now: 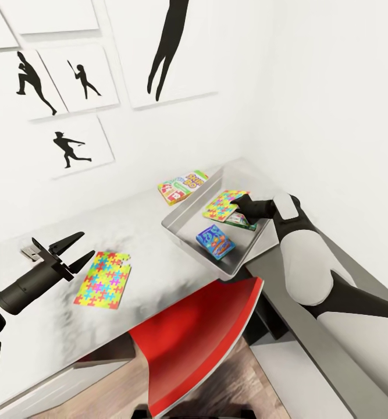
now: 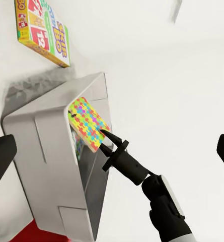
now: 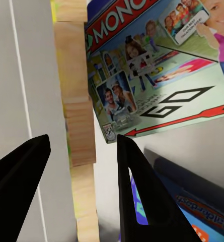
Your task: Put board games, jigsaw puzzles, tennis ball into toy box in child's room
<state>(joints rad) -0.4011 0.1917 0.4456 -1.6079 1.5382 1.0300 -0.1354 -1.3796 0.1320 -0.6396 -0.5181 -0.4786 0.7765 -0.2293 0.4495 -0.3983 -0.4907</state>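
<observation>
With one jigsaw puzzle point(image 1: 224, 205) edge-on betw. my open right gripper point(image 1: 238, 207) fingers inside the toy box point(image 1: 185, 231), I judge the other puzzle point(image 1: 103, 279), flat on the table point(image 1: 153, 256), long axis running away from me, lies nearest my spread, empty left gripper point(image 1: 75, 248).

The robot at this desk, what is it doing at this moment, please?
The right gripper reaches into the grey toy box, its fingers either side of a jigsaw puzzle standing on edge there. A Monopoly game and a blue board game already lie inside. The left gripper hovers open near the second puzzle on the table. A third board game lies beside the box.
</observation>
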